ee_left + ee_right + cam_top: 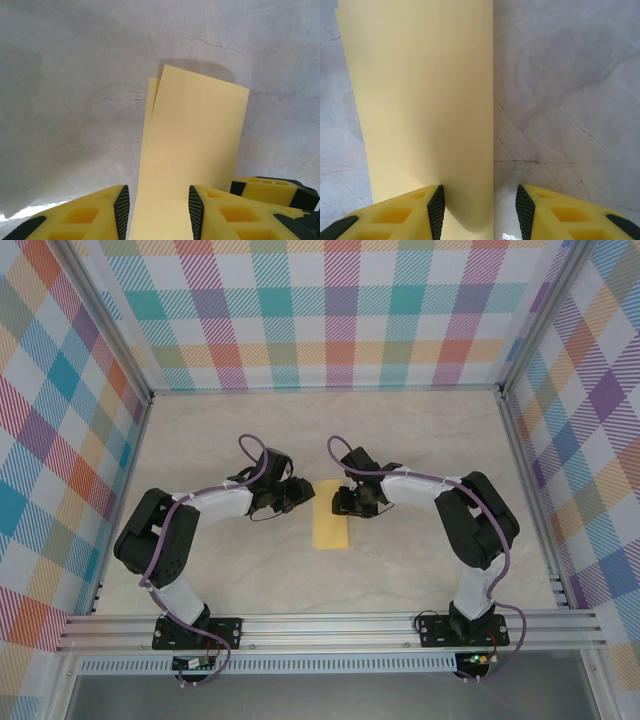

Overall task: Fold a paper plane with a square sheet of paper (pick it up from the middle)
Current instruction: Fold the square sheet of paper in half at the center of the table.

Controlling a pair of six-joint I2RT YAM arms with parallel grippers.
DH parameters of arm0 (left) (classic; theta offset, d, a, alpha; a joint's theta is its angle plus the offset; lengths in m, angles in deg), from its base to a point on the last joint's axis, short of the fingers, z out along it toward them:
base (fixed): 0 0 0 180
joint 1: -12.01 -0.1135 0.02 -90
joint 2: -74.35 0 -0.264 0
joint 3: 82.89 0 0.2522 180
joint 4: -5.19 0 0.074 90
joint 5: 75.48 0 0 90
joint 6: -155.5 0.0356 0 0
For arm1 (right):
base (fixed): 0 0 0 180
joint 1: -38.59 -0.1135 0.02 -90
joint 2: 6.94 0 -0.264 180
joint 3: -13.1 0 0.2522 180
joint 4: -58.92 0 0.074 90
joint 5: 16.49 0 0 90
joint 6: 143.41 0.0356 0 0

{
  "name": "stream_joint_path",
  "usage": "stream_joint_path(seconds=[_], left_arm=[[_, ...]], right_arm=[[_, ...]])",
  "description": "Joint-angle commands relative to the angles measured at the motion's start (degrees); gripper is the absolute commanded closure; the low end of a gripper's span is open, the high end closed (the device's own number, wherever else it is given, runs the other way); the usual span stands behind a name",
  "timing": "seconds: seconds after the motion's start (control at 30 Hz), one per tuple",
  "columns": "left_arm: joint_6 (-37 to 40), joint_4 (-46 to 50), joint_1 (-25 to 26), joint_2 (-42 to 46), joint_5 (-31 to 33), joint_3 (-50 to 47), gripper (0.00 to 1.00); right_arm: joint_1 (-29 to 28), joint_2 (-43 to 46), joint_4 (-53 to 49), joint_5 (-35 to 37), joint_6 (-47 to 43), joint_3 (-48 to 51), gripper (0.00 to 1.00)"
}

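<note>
Top view: square sheet of paper [330, 528] folded to a narrow yellow strip, around the middle of the worktop [420, 440], long side running from far edge toward near edge, well apart from all four worktop edges. Left gripper [303, 495] just beside the strip's far half on the left, right gripper [343, 502] over its right edge, both pointing inward at the paper, arms bent in from the near edge. Left wrist view: left gripper [159, 210] with fingers [122, 210] spread, strip [195, 150] running up through the gap flat side to camera, filling it from one black pad to the other; cannot tell whether the pads touch its edges, no pinch on the flat faces. Two layers at the far end, not lined up, lower layer peeking out on the left; dark shadow on the worktop just past that end. Yellow finger of the right gripper [270, 187] at the lower right, just beside the strip. Right wrist view: right gripper [480, 212] with fingers [436, 212] spread, strip [425, 100] over the left half, meeting the left pad, straight edge ending short of the right pad, bare worktop between. Nothing clamped there.
</note>
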Motion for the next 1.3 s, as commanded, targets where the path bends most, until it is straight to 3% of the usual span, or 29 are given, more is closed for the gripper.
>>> stream_joint_path(seconds=[0.0,1.27], left_arm=[[0.3,-0.5,0.6,0.0,-1.1,-0.1,0.61],[-1.4,-2.8,1.0,-2.1,-2.9,0.0,0.62]], right_arm=[[0.7,0.5,-2.6,0.3,-5.1,-0.2,0.56],[0.9,-3.3,-4.6,2.7,-2.9,-1.5,0.59]])
